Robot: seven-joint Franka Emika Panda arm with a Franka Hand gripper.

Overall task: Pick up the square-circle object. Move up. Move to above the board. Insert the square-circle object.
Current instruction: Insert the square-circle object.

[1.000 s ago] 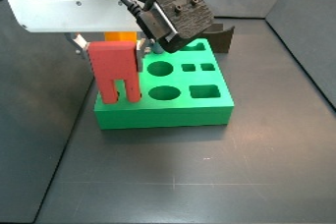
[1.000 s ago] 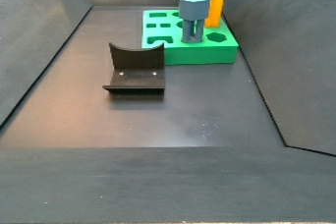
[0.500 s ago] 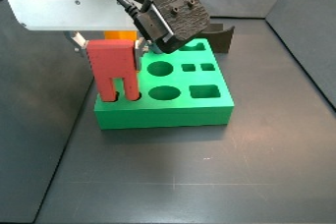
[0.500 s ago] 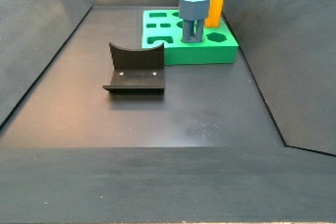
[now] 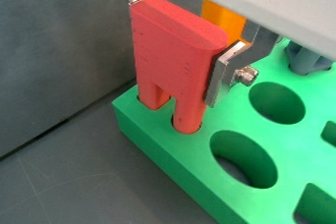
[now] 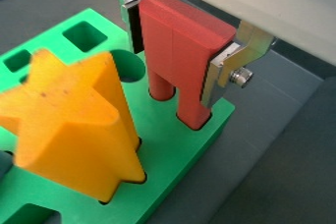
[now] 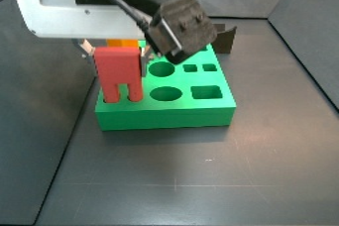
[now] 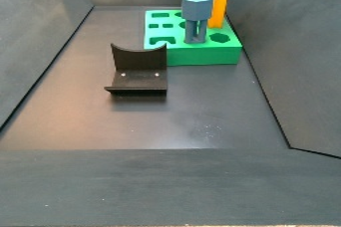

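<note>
At the upper left of a side view, the gripper (image 7: 117, 44) clasps the red square-circle object (image 7: 118, 74), whose two legs sit in the green board (image 7: 166, 113), silver fingers (image 5: 233, 63) flanking it.

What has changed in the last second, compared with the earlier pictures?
The red peg has sunk a little deeper into the green board, and the claw came down with it, its fingers at the peg's narrow ends. The board, the yellow star peg, the blue-grey peg and the fixture stayed put.
</note>
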